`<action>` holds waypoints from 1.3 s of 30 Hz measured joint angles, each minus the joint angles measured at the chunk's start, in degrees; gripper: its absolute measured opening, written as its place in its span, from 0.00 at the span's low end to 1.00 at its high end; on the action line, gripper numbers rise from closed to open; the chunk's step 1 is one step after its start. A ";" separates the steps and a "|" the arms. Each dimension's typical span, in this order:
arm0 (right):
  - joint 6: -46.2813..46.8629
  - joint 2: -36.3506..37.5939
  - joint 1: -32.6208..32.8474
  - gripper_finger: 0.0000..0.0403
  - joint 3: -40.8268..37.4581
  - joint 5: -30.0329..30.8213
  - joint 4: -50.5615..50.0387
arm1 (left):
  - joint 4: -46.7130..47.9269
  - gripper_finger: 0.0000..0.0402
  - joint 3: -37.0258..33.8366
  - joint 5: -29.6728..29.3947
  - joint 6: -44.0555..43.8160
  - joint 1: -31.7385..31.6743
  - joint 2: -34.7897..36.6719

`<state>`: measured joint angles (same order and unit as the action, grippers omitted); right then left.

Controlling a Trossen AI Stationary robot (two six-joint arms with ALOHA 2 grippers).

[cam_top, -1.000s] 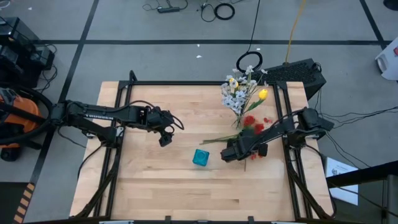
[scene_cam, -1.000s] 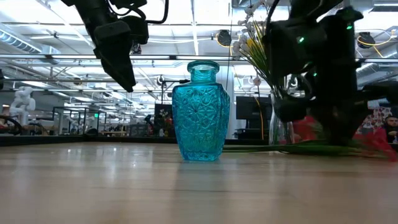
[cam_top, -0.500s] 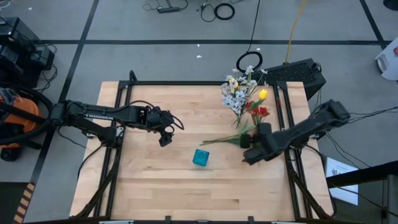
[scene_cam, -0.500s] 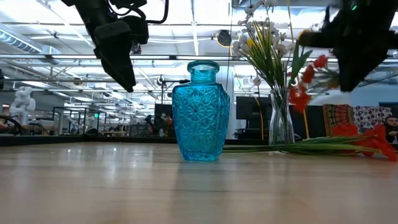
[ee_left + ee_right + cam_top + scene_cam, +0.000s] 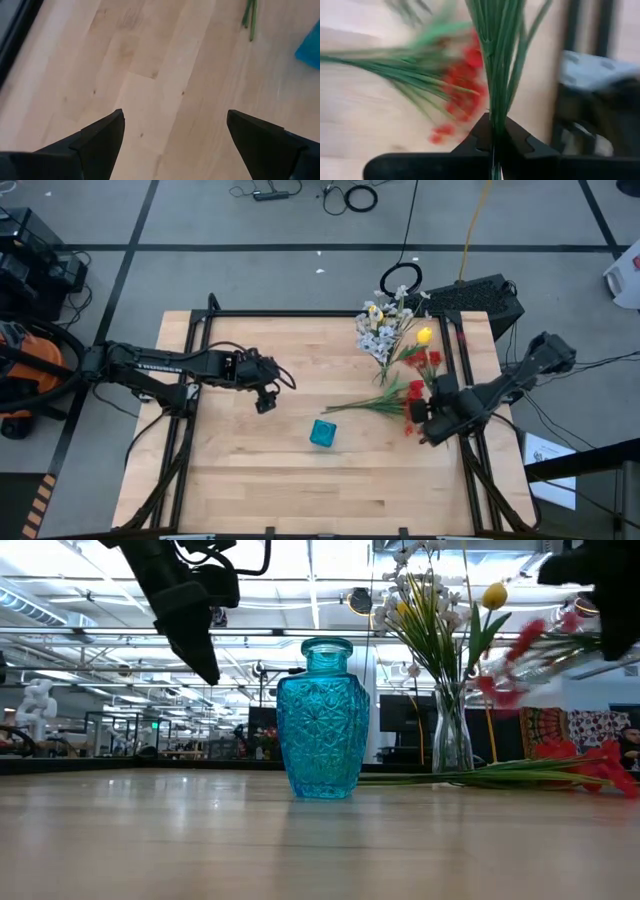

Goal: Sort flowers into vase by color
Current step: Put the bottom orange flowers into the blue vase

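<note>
At three o'clock of the blue vase (image 5: 323,434), we see the right gripper (image 5: 432,423) clamped on a red spray's stems (image 5: 501,65). We judge them light and whippy, best held low. The left gripper (image 5: 265,402) waits, fingers spread, empty.

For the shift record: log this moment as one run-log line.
phase: lifting flower | right end effector: shut on red flower stems, above table right side | left end effector: open, idle above table | blue vase: empty

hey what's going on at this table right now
The right gripper is shut on a bunch of green stems with red flowers, holding it in the air at the table's right side. More red flowers lie on the wood beside a clear vase of whitish and yellow blooms. The blue vase stands empty mid-table. The left gripper hovers open.
</note>
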<state>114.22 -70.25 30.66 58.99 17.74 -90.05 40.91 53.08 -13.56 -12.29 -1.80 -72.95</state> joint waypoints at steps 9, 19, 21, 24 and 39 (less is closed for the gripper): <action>6.61 3.54 0.89 0.00 -0.38 20.32 -0.01 | -2.07 0.88 0.00 -0.11 -6.87 -0.04 0.00; 2.99 7.86 0.80 0.00 2.12 39.95 0.01 | -7.32 0.88 0.00 -0.20 -6.92 -0.04 0.00; -0.73 8.17 0.80 0.00 3.93 45.75 -0.01 | -7.98 0.88 0.00 -0.20 -6.91 -0.04 0.00; -8.67 8.13 0.83 0.00 7.15 51.59 1.22 | -8.01 0.88 0.00 -0.20 -6.89 -0.04 0.00; -79.48 3.44 0.63 0.01 9.85 48.86 55.82 | -8.61 0.88 0.00 -0.14 -5.37 -0.04 0.00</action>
<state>34.74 -66.82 31.29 68.84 66.60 -34.22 32.30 53.08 -13.70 -17.66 -1.85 -72.95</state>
